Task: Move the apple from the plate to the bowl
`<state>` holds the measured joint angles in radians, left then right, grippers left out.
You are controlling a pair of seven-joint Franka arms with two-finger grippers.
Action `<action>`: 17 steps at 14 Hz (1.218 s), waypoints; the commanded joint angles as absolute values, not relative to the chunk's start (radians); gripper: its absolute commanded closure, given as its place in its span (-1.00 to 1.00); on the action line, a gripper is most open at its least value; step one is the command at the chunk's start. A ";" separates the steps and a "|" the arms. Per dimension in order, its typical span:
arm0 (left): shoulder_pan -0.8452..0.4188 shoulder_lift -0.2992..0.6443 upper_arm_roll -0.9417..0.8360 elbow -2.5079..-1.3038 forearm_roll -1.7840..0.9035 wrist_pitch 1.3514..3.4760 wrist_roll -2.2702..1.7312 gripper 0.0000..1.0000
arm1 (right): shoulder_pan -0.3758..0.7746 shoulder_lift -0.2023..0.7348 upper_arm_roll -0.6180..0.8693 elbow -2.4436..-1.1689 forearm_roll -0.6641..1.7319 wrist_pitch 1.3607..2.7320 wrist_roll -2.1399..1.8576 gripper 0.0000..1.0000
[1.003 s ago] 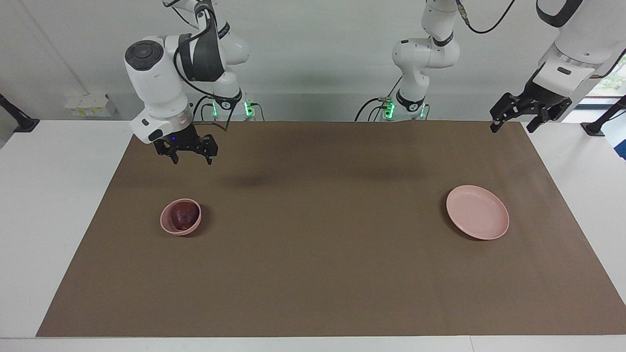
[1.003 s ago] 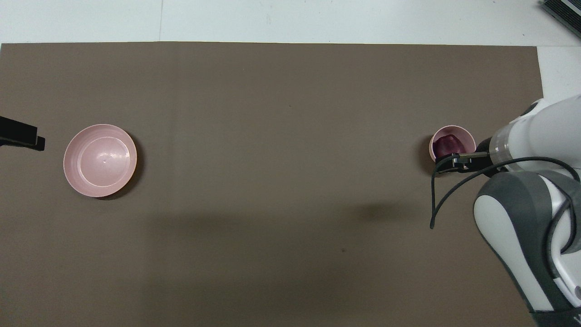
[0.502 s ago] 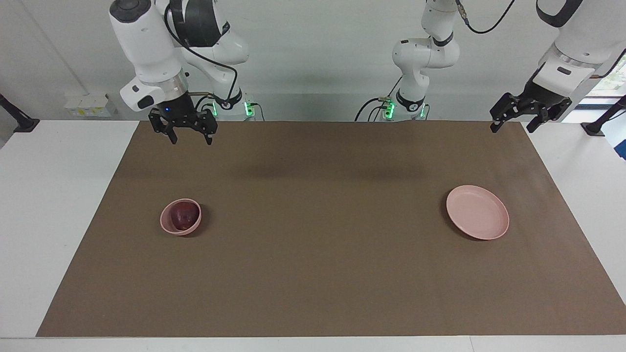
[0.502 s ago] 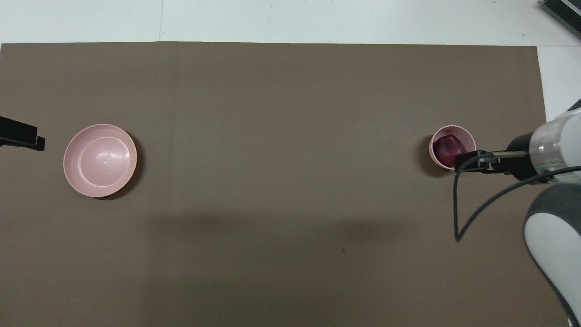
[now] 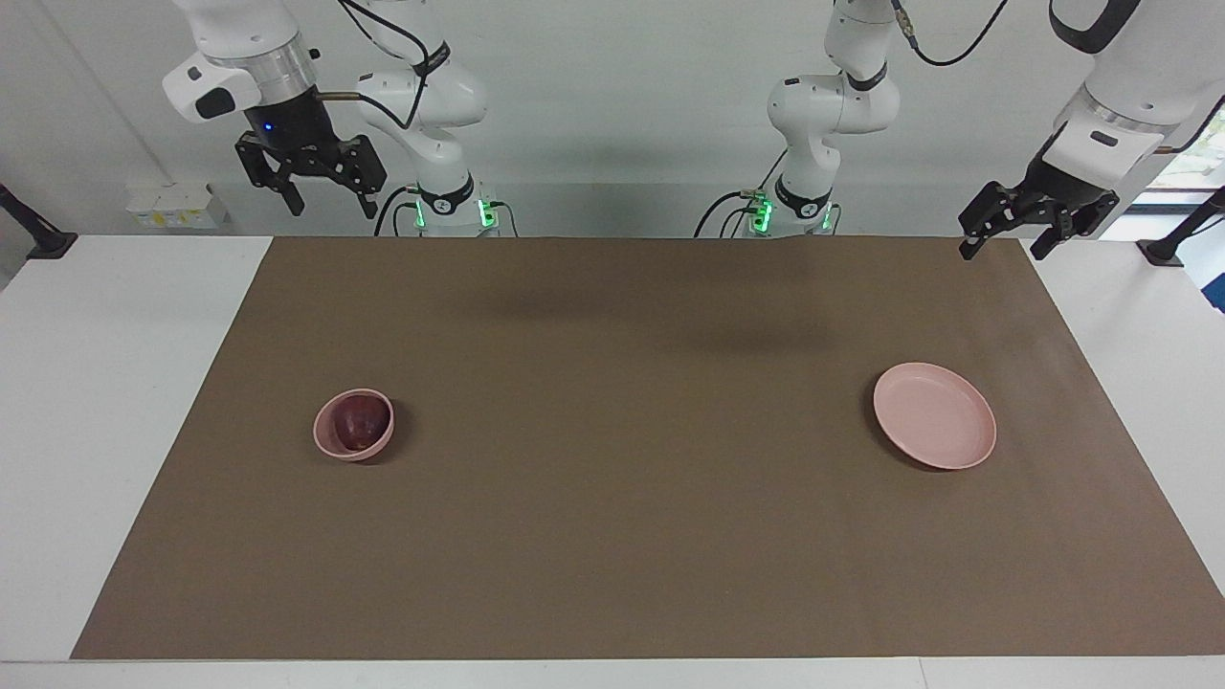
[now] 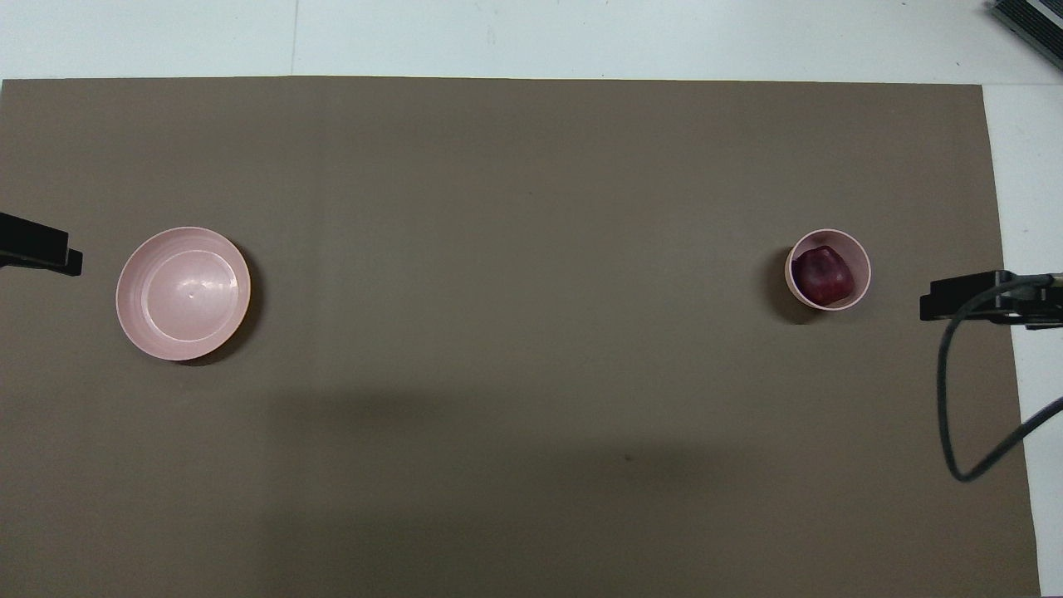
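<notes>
Apple (image 5: pixel 358 424): in the bowl (image 5: pixel 337 448), well below the right claw (image 5: pixel 325 206), which hangs high, fingers spread, holding nothing. Plate (image 5: pixel 934 415): bare, on the desk's brown mat (image 5: pixel 612 498), below the left claw (image 5: pixel 1003 244), likewise spread and holding nothing, waiting.

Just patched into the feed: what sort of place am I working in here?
Likely a robotics lab: two white arms mounted at a white table covered by a brown mat, with only a staged plate and bowl holding an apple.
</notes>
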<state>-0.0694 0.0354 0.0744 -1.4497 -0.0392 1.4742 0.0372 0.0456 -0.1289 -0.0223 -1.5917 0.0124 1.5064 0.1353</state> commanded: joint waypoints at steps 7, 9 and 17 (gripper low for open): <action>-0.064 0.023 0.071 -1.466 -0.026 1.482 0.043 -1.00 | 0.017 -0.155 -0.011 -1.623 0.015 1.456 0.041 -1.00; -0.064 0.023 0.071 -1.466 -0.026 1.482 0.043 -1.00 | 0.025 -0.181 0.001 -1.653 0.015 1.434 0.044 -1.00; -0.064 0.023 0.071 -1.466 -0.028 1.483 0.043 -1.00 | 0.005 -0.150 -0.012 -1.634 0.006 1.450 0.021 -1.00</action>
